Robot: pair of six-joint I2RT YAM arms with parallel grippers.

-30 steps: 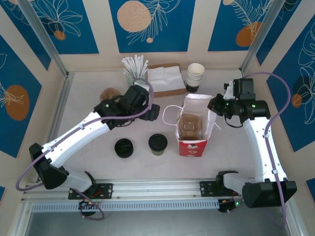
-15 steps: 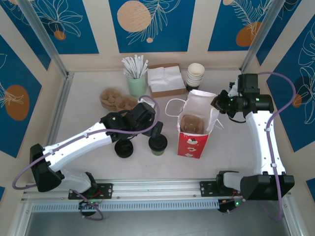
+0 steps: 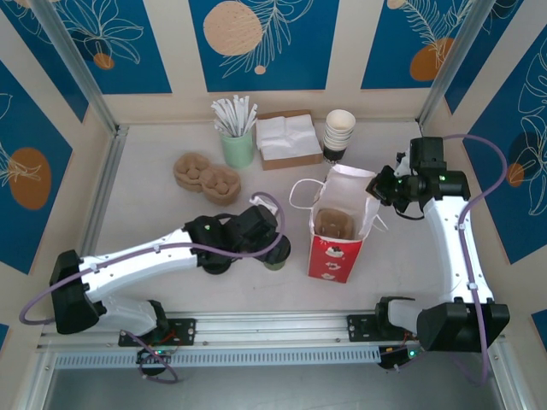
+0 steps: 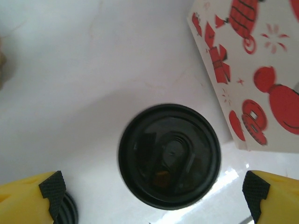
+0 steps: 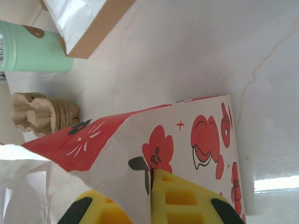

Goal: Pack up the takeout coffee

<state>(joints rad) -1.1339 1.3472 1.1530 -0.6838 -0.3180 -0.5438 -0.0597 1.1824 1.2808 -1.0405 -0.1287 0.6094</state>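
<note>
Your left gripper (image 4: 154, 187), fingers wide, poised over the takeout coffee (image 4: 169, 161); your right gripper (image 5: 150, 199), pinching the paper bag (image 5: 187, 135) wall

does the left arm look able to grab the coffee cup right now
Likely yes. The left claw hangs open right above the coffee cup, a finger to each side of its black lid and nothing between. The paper bag stands close on one side, seemingly clear of the cup.

Takeout coffee (image 3: 274, 261) partly hidden under left arm (image 3: 154, 256).
</note>
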